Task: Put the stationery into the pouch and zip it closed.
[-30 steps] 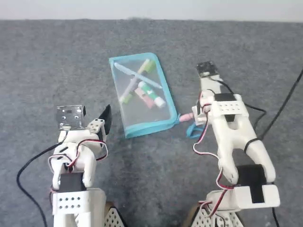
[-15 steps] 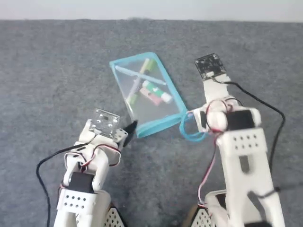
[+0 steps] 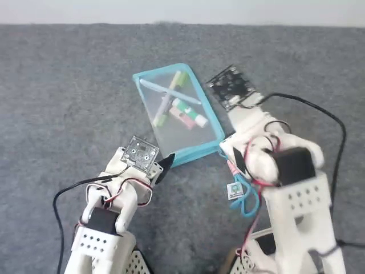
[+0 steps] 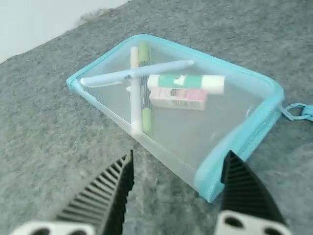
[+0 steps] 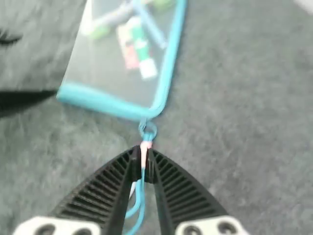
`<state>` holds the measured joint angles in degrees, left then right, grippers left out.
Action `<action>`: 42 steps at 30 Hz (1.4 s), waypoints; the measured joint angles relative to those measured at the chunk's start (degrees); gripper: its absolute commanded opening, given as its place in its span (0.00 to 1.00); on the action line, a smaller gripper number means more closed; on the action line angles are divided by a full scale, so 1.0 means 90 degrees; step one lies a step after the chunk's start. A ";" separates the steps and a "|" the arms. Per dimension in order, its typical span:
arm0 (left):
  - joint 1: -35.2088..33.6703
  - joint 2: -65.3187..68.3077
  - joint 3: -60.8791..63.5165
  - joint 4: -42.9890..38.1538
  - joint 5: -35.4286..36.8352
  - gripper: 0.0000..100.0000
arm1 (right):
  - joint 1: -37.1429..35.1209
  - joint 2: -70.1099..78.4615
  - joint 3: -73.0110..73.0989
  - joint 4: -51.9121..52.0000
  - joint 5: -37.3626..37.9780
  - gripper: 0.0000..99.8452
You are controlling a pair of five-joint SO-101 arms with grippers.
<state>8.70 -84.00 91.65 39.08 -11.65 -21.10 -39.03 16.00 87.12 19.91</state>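
- High view: shows a teal-edged clear pouch (image 3: 188, 134) flat on grey carpet (image 3: 68, 85), between the two arms, with stationery (image 3: 183, 112) inside.
- Puts the left gripper (image 3: 161, 166) at the pouch's near corner. Black finger sits right at the teal edge; can't tell if touching.
- Puts the right gripper (image 3: 231, 160) at the pouch's other near corner, by the zip end.
- Also shows a blue strap (image 3: 245, 200) with a small white tag (image 3: 234, 191) on the carpet beside the right arm.
- Left wrist view: left claw spread wide, nothing gripped. Pouch's teal edge and one corner sit in the gap between the two fingers, down on the carpet.
- Through the clear wall: light-blue pen (image 4: 137, 73) crossed over a white pen and a green pen (image 4: 138, 98). Green-and-white glue stick (image 4: 186, 82) lies alongside a pink eraser (image 4: 177, 98), touching it.
- Blue ring (image 4: 293, 111) sticking out at the pouch corner farthest from the pens.
- Right wrist view: right claw pressed together on the pink zip pull (image 5: 145, 147), just off the ring at the pouch corner. Strap runs back between the fingers.
- Pouch flat beyond the fingertips, with stationery bunched at its far end.
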 measured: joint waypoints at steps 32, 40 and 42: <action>-0.0264 0.0000 0.0000 0.0000 0.0078 0.27 | 0.0723 0.5519 0.0791 -0.2921 0.0293 0.19; -0.0264 0.0000 0.0000 0.0000 0.0078 0.27 | 0.0733 0.5197 0.0801 -0.2540 0.0313 0.19; -0.0264 0.0000 0.0000 0.0000 0.0078 0.27 | 0.0733 0.4845 0.1065 -0.2540 0.0313 0.19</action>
<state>6.33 -84.00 91.65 39.08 -10.95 -14.51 4.57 25.58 64.26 22.73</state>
